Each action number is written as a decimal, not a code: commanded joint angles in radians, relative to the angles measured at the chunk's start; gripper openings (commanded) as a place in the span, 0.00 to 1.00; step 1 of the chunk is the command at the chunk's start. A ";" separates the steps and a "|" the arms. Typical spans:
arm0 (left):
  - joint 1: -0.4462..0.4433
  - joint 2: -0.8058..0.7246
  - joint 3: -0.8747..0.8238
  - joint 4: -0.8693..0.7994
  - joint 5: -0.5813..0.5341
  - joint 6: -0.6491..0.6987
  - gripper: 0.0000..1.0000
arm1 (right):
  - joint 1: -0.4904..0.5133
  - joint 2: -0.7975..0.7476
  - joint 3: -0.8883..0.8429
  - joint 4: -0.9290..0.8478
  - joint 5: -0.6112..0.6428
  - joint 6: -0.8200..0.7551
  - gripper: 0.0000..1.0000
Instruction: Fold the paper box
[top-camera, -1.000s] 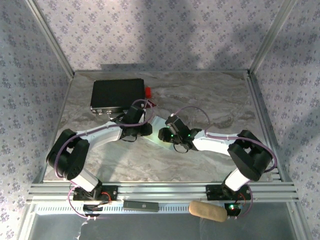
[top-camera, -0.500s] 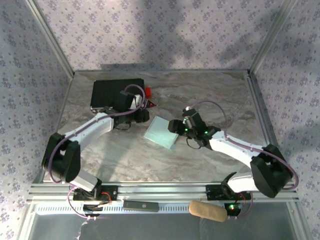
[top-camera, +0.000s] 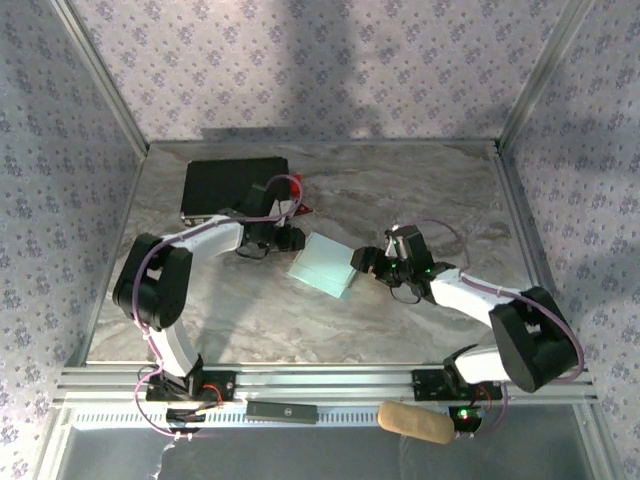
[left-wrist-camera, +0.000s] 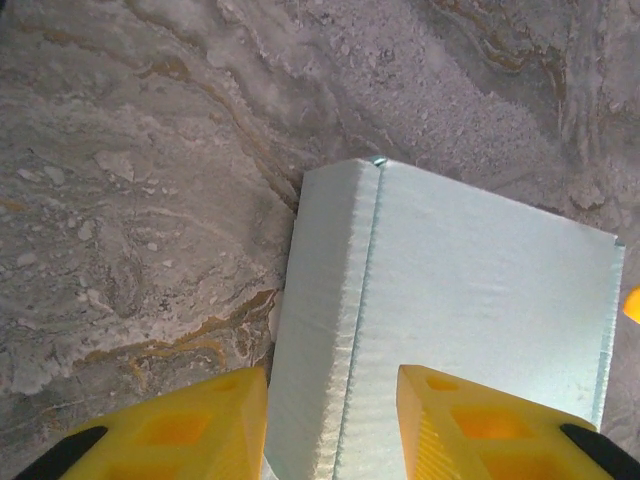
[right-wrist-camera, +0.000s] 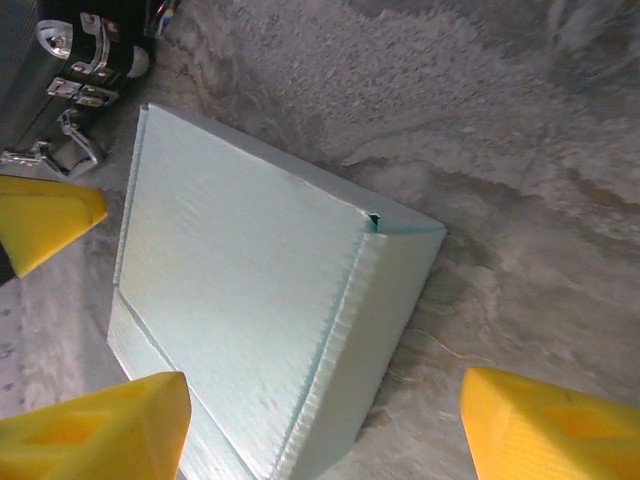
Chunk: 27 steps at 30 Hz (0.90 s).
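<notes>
1. The black case (top-camera: 235, 188) lies flat at the far left corner of the table (top-camera: 430, 190), with a red part (top-camera: 297, 183) at its right end. It plays no part in the fold and sits clear of the working area.

2. The left gripper (top-camera: 289, 240) sits between the case and the paper box (top-camera: 322, 265), just beside the box's left edge. Its jaws stand partly apart. The left wrist view shows one yellow finger (left-wrist-camera: 190, 425) outside the folded side wall and the other above the top face. Nothing is clamped. This position probably serves to steady or press that edge.

3. The paper box rests flat near the middle of the table, between the two grippers and turned at an angle to the table edges. It presents as a closed, squarish form with its side walls creased down. The fold appears largely complete.

4. The right gripper (top-camera: 366, 258) sits just beside the box's right corner. Its jaws stand wide apart, straddle that corner and hold nothing. No contact is evident.

5. The surface is flat, matte, grey-brown marbling. Aluminium frame rails (top-camera: 320, 380) border it. The walls (top-camera: 300, 60) carry a pale lilac floral print crossed by soft shadows.
</notes>
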<state>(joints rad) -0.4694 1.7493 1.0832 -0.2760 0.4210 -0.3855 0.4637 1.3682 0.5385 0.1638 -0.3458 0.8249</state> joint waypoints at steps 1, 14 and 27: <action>-0.005 0.013 -0.027 0.048 0.030 0.004 0.38 | -0.010 0.061 -0.028 0.124 -0.093 0.047 0.74; -0.006 0.026 -0.086 0.111 0.016 -0.013 0.35 | 0.006 0.174 -0.035 0.244 -0.137 0.103 0.73; 0.028 -0.010 -0.196 0.202 0.005 -0.091 0.22 | 0.036 0.181 -0.059 0.314 -0.150 0.169 0.75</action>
<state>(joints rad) -0.4519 1.7359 0.9272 -0.0429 0.4572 -0.4549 0.4736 1.5501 0.5014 0.4622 -0.4770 0.9585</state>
